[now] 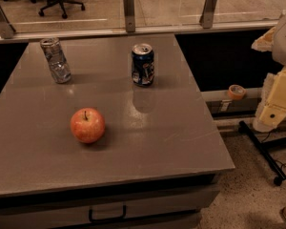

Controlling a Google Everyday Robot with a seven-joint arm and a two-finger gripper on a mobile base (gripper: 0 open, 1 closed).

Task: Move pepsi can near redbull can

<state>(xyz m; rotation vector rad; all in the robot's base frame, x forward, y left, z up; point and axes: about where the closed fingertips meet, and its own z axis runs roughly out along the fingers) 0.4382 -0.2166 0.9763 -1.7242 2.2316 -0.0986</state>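
Observation:
The pepsi can (143, 65) is dark blue with white and red markings and a silver top. It stands upright at the back middle of the grey table (157, 142). The redbull can (56, 60) is slim and silver-grey. It stands at the back left of the table, well to the left of the pepsi can. My gripper (271, 113) is at the end of the cream arm at the right edge of the view, off the table and far to the right of both cans. It holds nothing that I can see.
A red apple (87, 125) sits on the table in front of and between the cans. A glass railing (128, 8) runs behind the table. A roll of orange tape (236, 91) lies on a ledge to the right. A black stand leg (262, 149) crosses the floor.

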